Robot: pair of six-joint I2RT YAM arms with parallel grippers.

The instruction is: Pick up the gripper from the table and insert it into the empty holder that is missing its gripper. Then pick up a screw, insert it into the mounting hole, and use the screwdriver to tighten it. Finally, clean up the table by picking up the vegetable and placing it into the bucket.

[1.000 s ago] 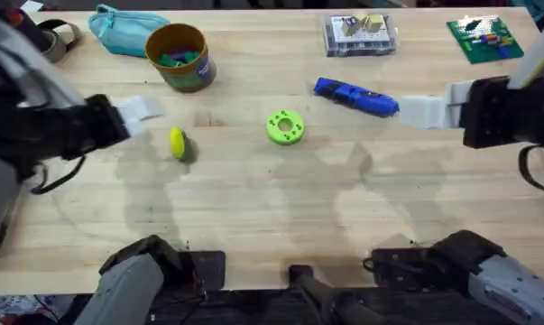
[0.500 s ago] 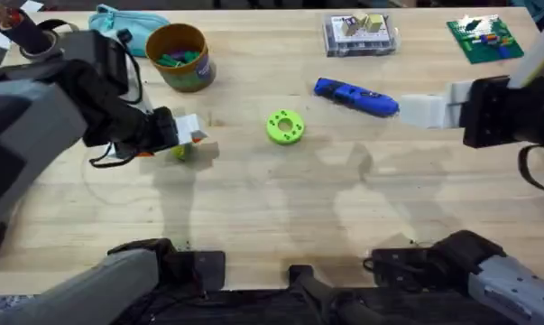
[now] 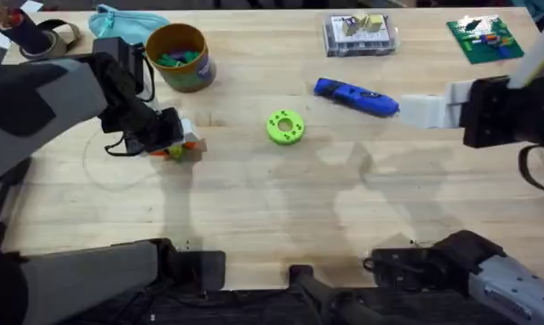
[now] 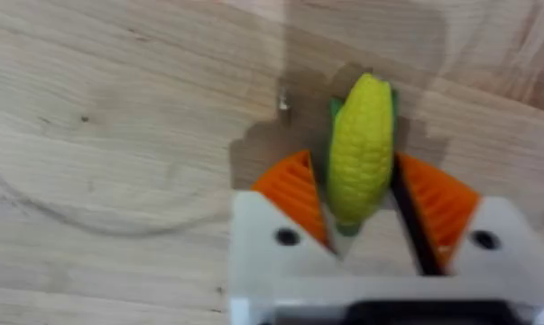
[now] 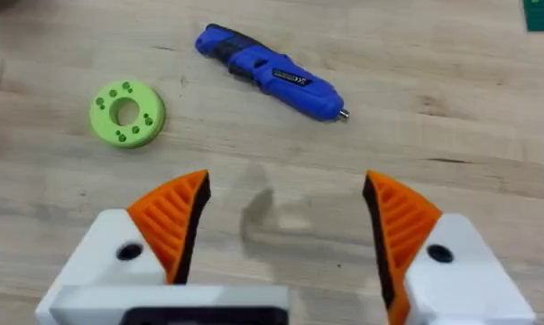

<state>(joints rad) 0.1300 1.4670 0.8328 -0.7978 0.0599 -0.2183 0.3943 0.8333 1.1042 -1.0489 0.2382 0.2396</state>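
Overhead, we are reaching our left gripper to the toy corn cob lying on the wooden table, just in front of the ochre bucket. Left wrist detail: the orange ribbed pads are flanking the corn cob, one at each side and close against it, so we judge the jaws to be closing on it, though the cob is lying on the wood, not yet lifted. Our right gripper is hovering at the table's right side with its fingers spread apart and nothing between them; from its wrist camera we are looking down on the blue powered screwdriver and a green ring-shaped disc, both lying loose on the table. As a judgement, we are working on the final clean-up step: the vegetable is not yet in the bucket, and lifting and dropping it there remain. Whether the earlier insertion and screw-tightening are complete, we cannot tell.
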